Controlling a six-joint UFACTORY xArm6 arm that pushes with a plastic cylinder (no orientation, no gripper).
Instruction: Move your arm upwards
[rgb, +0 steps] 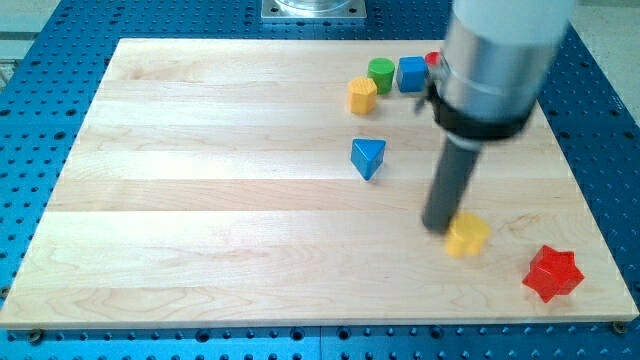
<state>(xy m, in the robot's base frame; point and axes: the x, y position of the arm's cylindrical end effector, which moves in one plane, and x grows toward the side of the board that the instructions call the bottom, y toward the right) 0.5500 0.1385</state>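
Pale wood worktop sits on a blue peg-hole base. My tip touches the yellow block at its 9 o'clock. No pincer here, just a rod.

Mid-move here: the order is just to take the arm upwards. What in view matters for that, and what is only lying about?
In the job:
my tip, touching the left side of the yellow block at lower right

Lying about:
blue triangular block, mid-board
red star block, lower right
yellow hexagonal block, green round block, blue square block at the view's top
red block, mostly hidden behind the arm

Wood board, 7 sm coloured blocks on it
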